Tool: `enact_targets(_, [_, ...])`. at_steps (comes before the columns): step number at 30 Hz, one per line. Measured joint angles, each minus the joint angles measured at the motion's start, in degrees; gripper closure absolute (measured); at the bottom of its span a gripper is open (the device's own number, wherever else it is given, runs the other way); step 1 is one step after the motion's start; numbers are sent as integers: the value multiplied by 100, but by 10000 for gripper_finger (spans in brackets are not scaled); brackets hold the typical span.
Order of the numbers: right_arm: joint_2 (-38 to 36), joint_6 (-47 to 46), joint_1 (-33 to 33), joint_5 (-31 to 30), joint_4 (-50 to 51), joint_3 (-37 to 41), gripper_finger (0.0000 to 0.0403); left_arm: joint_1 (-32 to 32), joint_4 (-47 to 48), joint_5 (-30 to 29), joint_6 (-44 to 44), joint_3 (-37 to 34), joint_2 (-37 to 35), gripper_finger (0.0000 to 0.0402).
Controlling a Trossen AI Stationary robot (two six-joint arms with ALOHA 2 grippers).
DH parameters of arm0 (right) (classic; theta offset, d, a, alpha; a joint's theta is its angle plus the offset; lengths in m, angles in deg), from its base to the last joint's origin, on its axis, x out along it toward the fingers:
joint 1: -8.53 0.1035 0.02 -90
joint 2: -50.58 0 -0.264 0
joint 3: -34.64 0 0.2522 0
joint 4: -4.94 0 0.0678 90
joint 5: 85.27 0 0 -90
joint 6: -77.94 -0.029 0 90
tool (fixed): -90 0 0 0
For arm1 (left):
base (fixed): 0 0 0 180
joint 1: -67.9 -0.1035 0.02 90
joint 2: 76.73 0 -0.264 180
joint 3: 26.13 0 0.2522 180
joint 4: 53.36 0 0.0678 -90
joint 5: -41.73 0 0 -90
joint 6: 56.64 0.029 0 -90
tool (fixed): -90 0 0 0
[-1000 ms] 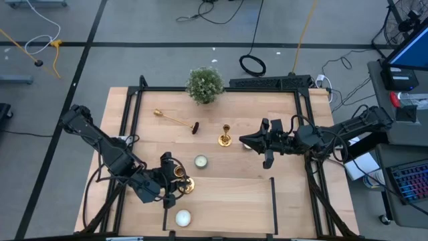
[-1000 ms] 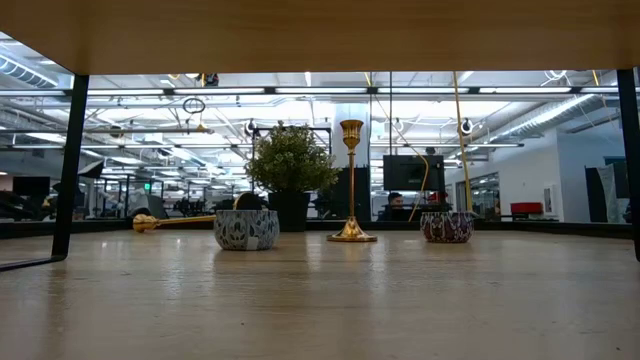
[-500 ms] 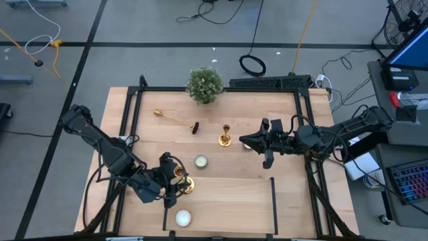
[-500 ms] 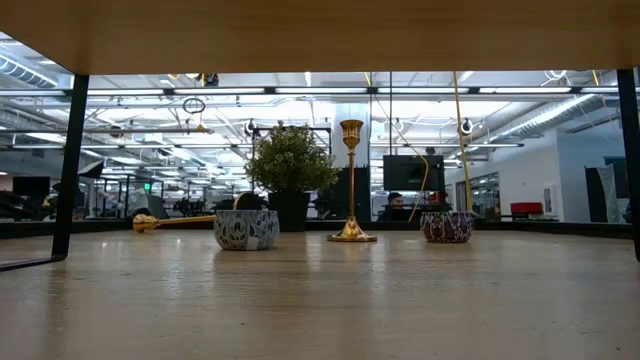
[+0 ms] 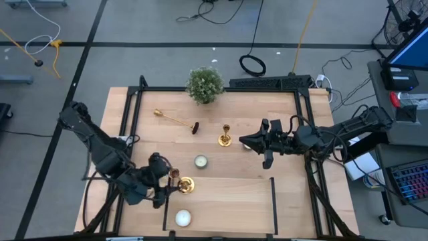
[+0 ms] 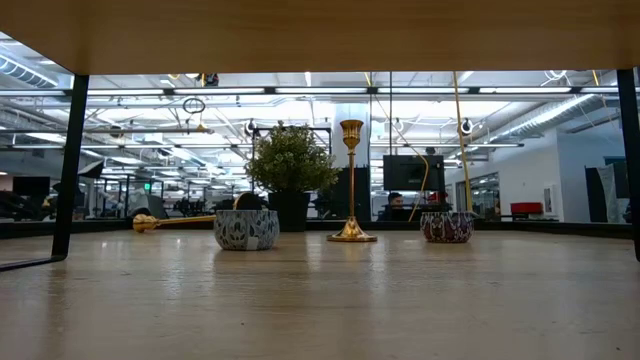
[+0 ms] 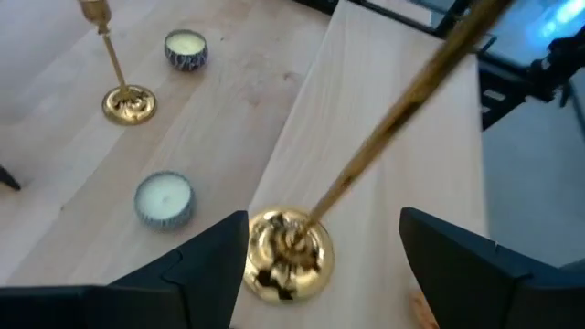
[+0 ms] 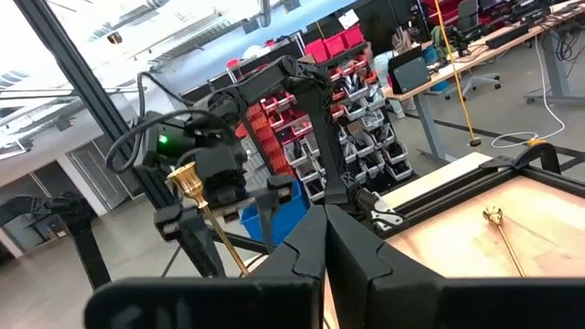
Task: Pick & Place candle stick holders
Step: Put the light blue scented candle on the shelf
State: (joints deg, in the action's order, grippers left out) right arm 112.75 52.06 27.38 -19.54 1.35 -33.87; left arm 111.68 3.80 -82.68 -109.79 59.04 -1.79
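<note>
One gold candle stick holder [image 5: 182, 183] stands on its round base [image 7: 291, 256] on the raised light board near the front left. My left gripper [image 7: 324, 239] is open, up near the top of that holder without touching it. A second holder [image 5: 225, 136] stands upright mid-table. A third [image 5: 172, 118] lies on its side at the far left. My right gripper [image 5: 245, 141] hovers shut beside the upright holder, with nothing in it.
A tealight tin [image 5: 200, 161] sits mid-table and another [image 5: 182, 217] on the front board. The wrist view shows one more tin [image 7: 186, 47] beyond the upright holder. A potted plant [image 5: 204, 84] stands at the far edge. Black frame rails [image 5: 273, 204] border the board.
My left gripper has let go of the front candle stick holder and drawn back toward the table's left edge. The holder stays standing on the board where it was.
</note>
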Motion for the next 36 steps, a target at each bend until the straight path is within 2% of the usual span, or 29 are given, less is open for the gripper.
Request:
enact_targets(5, [0,0,0,0,5,0,403,205,-49,-383,-172,2,-253,110])
enact_targets(10, [0,2,0,0,5,0,403,358,499,-135,-595,4,-300,110])
enact_targets(20, [0,-176,0,0,3,0,403,354,2532,108,-3310,4,-298,110])
enact_targets(23, [0,-172,-2,2,5,0,403,280,3075,-286,-4146,4,-298,110])
enact_targets(28, [0,-205,-73,16,7,0,403,135,3720,-1337,-5368,3,-298,110])
enact_targets(31, [0,-213,-152,24,10,0,403,-75,3963,-1657,-5607,4,-298,110])
enact_targets(36, [0,-198,-430,40,203,0,401,-594,4184,-1714,-5500,4,-298,110])
